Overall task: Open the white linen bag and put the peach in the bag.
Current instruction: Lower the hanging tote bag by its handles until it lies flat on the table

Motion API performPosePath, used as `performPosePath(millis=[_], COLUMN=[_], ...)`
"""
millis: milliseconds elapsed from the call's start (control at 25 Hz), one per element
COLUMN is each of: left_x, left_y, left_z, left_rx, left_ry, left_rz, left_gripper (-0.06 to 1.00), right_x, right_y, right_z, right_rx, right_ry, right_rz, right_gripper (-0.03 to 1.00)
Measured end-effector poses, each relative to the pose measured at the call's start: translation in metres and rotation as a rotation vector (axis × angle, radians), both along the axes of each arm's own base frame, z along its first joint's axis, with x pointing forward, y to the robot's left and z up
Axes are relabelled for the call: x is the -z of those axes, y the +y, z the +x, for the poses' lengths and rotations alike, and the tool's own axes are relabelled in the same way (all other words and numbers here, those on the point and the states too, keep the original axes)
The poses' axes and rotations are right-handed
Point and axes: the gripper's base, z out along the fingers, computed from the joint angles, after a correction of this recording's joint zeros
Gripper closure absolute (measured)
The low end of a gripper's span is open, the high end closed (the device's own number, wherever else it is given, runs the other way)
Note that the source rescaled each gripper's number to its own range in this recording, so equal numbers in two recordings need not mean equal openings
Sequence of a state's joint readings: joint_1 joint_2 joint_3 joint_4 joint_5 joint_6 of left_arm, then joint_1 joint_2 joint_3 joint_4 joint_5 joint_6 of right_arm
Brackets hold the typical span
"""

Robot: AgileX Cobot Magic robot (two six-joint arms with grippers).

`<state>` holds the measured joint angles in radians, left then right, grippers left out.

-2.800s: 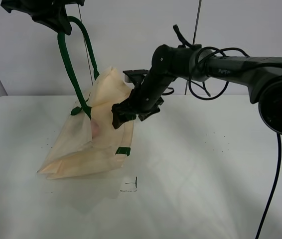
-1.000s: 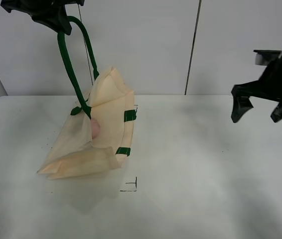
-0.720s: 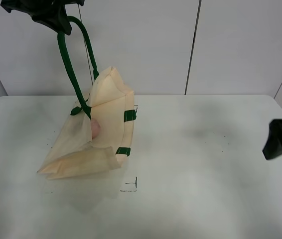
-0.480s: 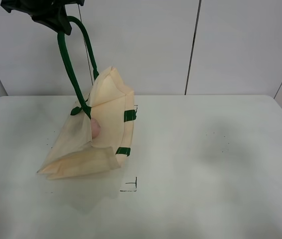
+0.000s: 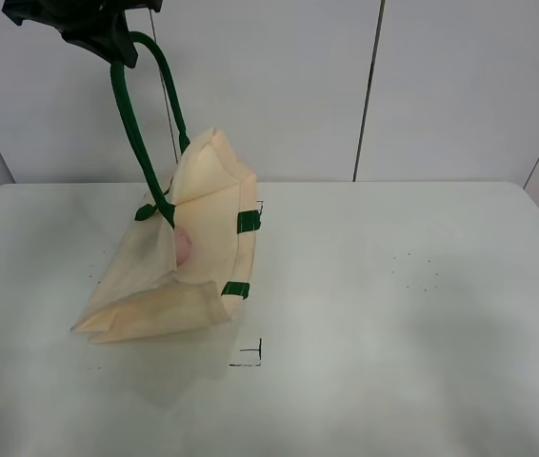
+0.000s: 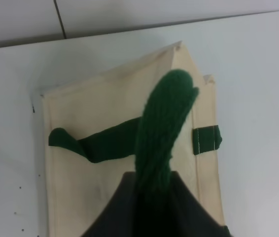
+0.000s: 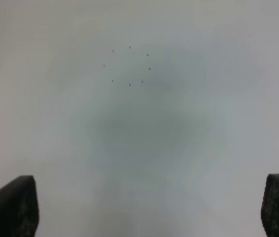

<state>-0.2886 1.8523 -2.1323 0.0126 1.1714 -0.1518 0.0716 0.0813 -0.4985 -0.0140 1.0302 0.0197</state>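
The white linen bag point(image 5: 198, 248) hangs half raised on the left of the table, its mouth pulled open. My left gripper point(image 5: 108, 43) is high at the top left, shut on the bag's dark green strap handle point(image 5: 131, 124). The left wrist view shows the bag point(image 6: 110, 98) from above and the strap point(image 6: 161, 133) running into the shut jaws. The peach point(image 5: 183, 247) shows as a small pink round shape inside the bag's opening. My right gripper point(image 7: 149, 207) is out of the high view; its wrist view shows two fingertips point(image 7: 11, 205) wide apart over bare table, holding nothing.
The white table point(image 5: 393, 314) has a small black corner mark point(image 5: 250, 357) in front of the bag. A second green handle tab point(image 5: 236, 288) lies at the bag's lower edge. A wall stands behind the table.
My right arm has drawn back from the bag's mouth to the right and left the high view. The peach stays inside the bag. The left gripper and the bag have not moved.
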Motion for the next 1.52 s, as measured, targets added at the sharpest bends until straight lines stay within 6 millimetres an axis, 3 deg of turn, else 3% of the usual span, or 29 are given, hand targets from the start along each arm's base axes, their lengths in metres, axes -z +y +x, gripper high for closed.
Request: performPosePath(millis=[160,400,720,920,1000,1160,1200,1320,1520], left_x=[0.015,0.056,0.144,0.189,0.197,0.203,0.204,0.204,0.202], left_y=[-0.004,-0.011,-0.024,-0.027,-0.027,-0.028,-0.027,-0.023,-0.011], left_z=[0.009,0.035,0.074,0.085,0.084,0.082,0.082,0.083,0.086], left_rx=[0.004,0.004,0.003,0.012,0.029,0.045,0.046,0.046,0.021], left_ry=[0.039,0.125,0.284,0.359,0.37,0.383,0.385,0.37,0.345], left_rz=[-0.001,0.025,0.061,0.088,0.098,0.097,0.1,0.154,0.243], left_gripper=[0.94,0.94,0.94,0.94,0.83,0.22,0.11,-0.02,-0.05], right_x=[0.0,0.0,0.0,0.0,0.0,0.0,0.0,0.0,0.0], right_y=[-0.001,-0.001,-0.001,-0.001,-0.001,-0.001,-0.001,-0.001,-0.001], right_z=[-0.009,-0.013,-0.013,-0.013,-0.013,-0.013,-0.013,-0.013,-0.013], right_rx=[0.003,0.003,0.003,0.003,0.003,0.003,0.003,0.003,0.003], right_ry=[-0.059,-0.082,-0.082,-0.082,-0.082,-0.082,-0.082,-0.082,-0.082], right_rz=[0.004,0.006,0.006,0.006,0.006,0.006,0.006,0.006,0.006], right_gripper=[-0.03,-0.03,-0.03,-0.03,-0.03,-0.03,-0.03,-0.03,-0.03])
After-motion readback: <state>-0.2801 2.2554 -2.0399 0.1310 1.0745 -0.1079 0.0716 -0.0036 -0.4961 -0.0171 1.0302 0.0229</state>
